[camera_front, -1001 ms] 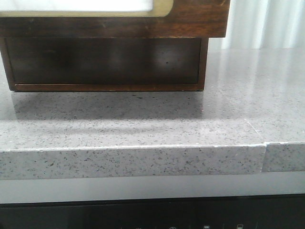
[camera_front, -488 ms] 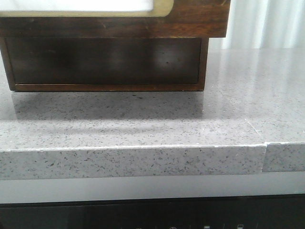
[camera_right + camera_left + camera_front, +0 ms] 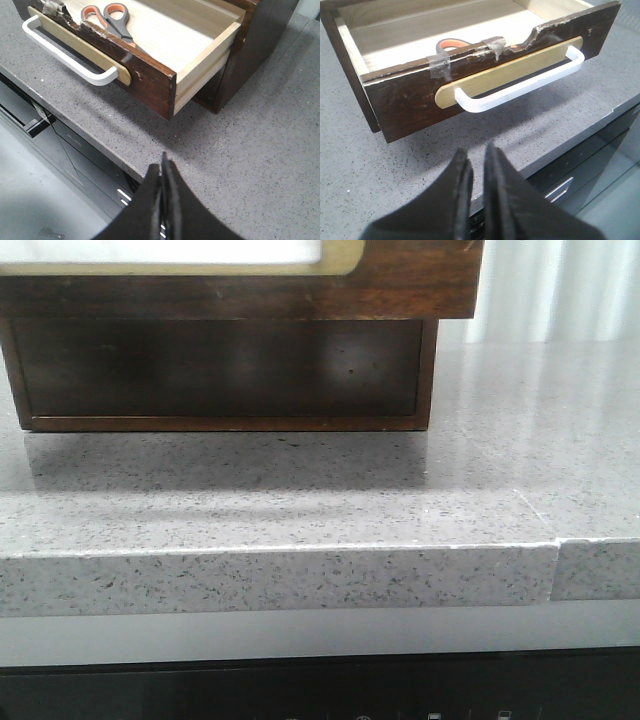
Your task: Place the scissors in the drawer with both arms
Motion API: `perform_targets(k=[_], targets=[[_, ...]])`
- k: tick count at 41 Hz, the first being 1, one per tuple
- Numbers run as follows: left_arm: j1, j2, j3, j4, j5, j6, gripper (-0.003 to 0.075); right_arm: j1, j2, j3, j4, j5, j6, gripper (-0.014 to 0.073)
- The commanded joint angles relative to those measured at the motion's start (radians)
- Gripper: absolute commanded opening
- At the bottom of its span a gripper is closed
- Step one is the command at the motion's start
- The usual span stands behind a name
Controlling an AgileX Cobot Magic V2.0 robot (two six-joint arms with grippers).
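Grey speckled stone counter [image 3: 260,130]: open dark wooden drawer [image 3: 150,82] holding small orange-lined scissors [image 3: 111,20]; my 2 black grippers, left [image 3: 476,165] and right [image 3: 163,172], closed, empty.

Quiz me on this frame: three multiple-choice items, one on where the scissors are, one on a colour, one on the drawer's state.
1. Where are the scissors?
A. on the counter
B. in the drawer
C. in the right gripper

2. What colour is the handle?
A. white
B. black
C. red

3. The drawer is:
A. shut
B. pulled open
C. lifted off the counter

Answers: 1 B, they lie on its pale floor near the front; 2 A, a white bar on a tan plate; 3 B, its inside shows in both wrist views.
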Motion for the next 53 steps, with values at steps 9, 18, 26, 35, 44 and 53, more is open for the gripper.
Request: perform_targets(k=[9,18,26,35,44,53], targets=[[-0.007,0.011,-0.022,-0.009,-0.081,-0.010,-0.0020,0.000,0.000,-0.022,-0.002,-0.076,0.004,-0.0069],[-0.007,0.011,-0.022,-0.009,-0.081,-0.010,-0.0020,0.000,0.000,-0.022,-0.002,-0.076,0.004,-0.0069],[0.018,-0.023,0.025,-0.010,-0.099,-0.010,-0.0020,0.000,0.000,-0.022,-0.002,-0.076,0.004,-0.0069],[0.212,-0.157,0.221,-0.007,-0.304,-0.008,-0.0020,0.000,0.000,-0.022,-0.002,-0.075,0.004,-0.0069],[0.407,-0.311,0.534,-0.011,-0.616,-0.008,-0.0020,0.000,0.000,-0.022,-0.002,-0.075,0.004,-0.0069],[0.483,-0.404,0.767,-0.011,-0.854,-0.008,-0.0020,0.000,0.000,-0.022,-0.002,-0.075,0.004,-0.0069]])
